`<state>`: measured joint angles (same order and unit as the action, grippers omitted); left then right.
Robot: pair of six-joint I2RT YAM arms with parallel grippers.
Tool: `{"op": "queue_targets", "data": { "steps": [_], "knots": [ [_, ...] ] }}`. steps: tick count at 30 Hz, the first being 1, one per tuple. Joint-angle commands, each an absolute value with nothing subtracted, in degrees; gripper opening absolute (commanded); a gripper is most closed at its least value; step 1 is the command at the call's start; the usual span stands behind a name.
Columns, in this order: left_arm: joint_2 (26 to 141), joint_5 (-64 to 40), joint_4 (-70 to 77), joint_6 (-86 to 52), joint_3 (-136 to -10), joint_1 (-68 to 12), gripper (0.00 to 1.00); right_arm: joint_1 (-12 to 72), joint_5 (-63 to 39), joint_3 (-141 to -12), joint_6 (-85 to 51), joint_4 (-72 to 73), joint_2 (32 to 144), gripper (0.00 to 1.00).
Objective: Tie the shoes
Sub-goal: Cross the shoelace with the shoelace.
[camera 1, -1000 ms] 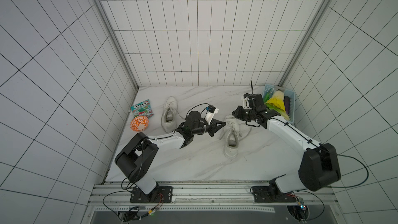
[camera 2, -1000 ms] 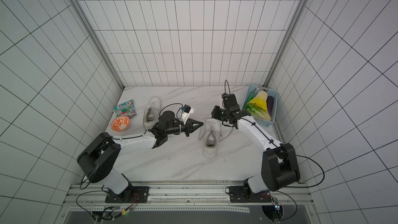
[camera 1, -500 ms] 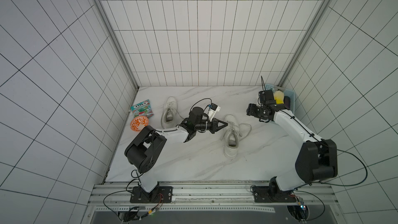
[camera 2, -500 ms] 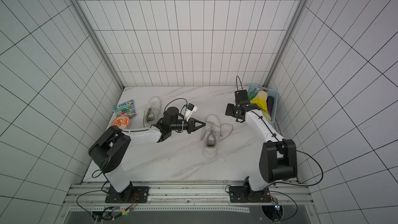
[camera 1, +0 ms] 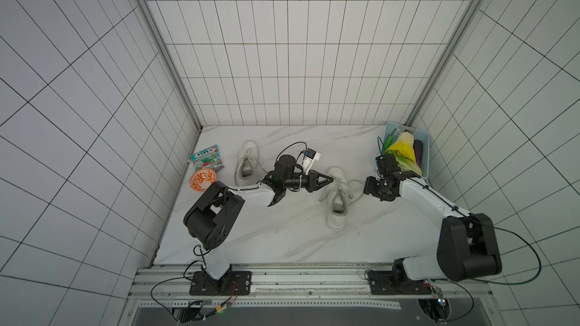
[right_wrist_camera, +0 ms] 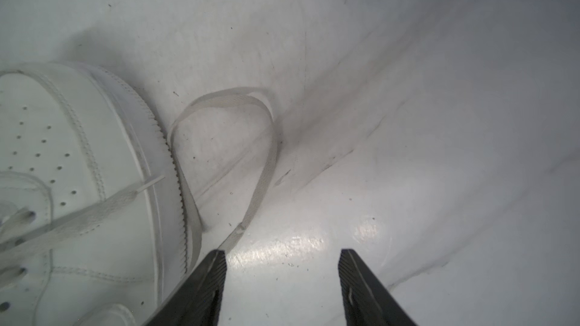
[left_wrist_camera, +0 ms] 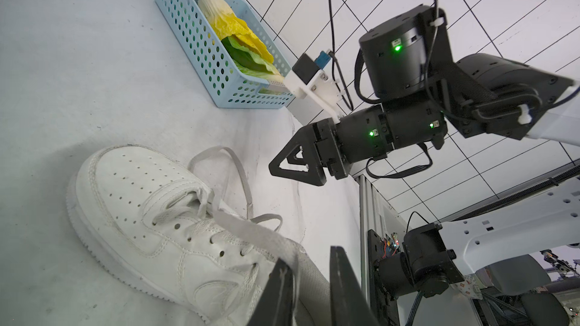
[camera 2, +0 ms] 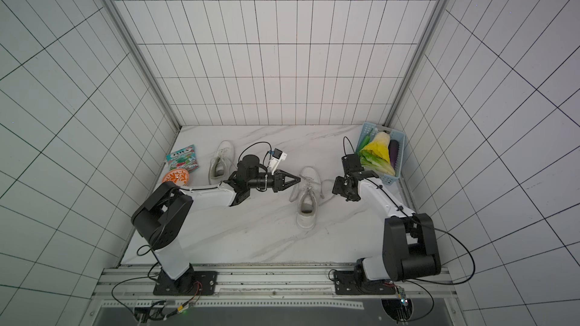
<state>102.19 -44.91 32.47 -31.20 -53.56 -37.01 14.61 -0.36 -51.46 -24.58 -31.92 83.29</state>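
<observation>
At the middle of the table (camera 1: pixel 276 233), one shoe (camera 1: pixel 337 202) lies with its toe toward 12 o'clock. The other shoe (camera 1: pixel 248 164) sits well apart toward 10 o'clock. On the middle shoe's 9 o'clock side, the left gripper (camera 1: pixel 330 180) has its jaws slightly apart, and a lace (left_wrist_camera: pixel 251 225) lies loosely against one finger, not pinched. On its 3 o'clock side, the right gripper (left_wrist_camera: pixel 273 167) hovers with jaws wide and empty, and a looped lace (right_wrist_camera: pixel 268 152) ends just beside one fingertip.
</observation>
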Motion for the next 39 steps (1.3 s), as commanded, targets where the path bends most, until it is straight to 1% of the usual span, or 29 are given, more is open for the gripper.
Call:
{"op": "queue_targets", "data": {
  "steps": [1, 7, 13, 15, 18, 22, 23, 26, 30, 34, 39],
  "knots": [
    [103.54, -45.66, 34.88, -31.9, -54.77, -37.22, 0.22, 15.51, 1.31, -53.43, -25.44, -30.84, 86.86, 0.61],
    [103.71, -45.33, 34.51, -31.56, -55.0, -37.24, 0.22, 16.16, 0.52, -55.84, -26.41, -29.19, 94.09, 0.58],
    [103.89, -45.26, 34.2, -31.26, -55.25, -37.26, 0.22, 17.18, 0.53, -57.54, -26.49, -29.09, 98.31, 0.55],
    [103.8, -45.13, 33.93, -30.9, -55.2, -37.19, 0.22, 17.38, 0.69, -57.66, -26.75, -29.24, 99.24, 0.52],
    [103.71, -45.17, 33.75, -30.76, -55.29, -37.26, 0.23, 17.47, 0.3, -56.84, -27.65, -29.13, 99.48, 0.37],
    [103.89, -45.21, 33.74, -30.76, -55.38, -37.24, 0.23, 17.14, 0.36, -54.99, -28.39, -28.13, 96.52, 0.06],
    [103.97, -45.25, 33.71, -30.68, -55.37, -37.19, 0.23, 16.87, 0.79, -54.72, -28.26, -28.21, 95.24, 0.01],
    [104.06, -45.34, 33.74, -30.67, -55.39, -37.22, 0.23, 15.16, 1.27, -53.4, -27.24, -28.37, 88.48, 0.0],
    [104.24, -45.89, 34.25, -30.42, -55.48, -37.22, 0.26, 14.24, -1.74, -51.76, -24.83, -27.87, 77.58, 0.0],
    [104.33, -46.48, 34.92, -30.2, -55.37, -37.21, 0.28, 14.2, -10.41, -51.64, -23.74, -28.04, 69.0, 0.0],
    [104.5, -47.07, 34.45, -29.02, -55.56, -37.22, 0.3, 14.33, -21.45, -55.31, -23.12, -29.74, 61.38, 0.0]
  ]
}}
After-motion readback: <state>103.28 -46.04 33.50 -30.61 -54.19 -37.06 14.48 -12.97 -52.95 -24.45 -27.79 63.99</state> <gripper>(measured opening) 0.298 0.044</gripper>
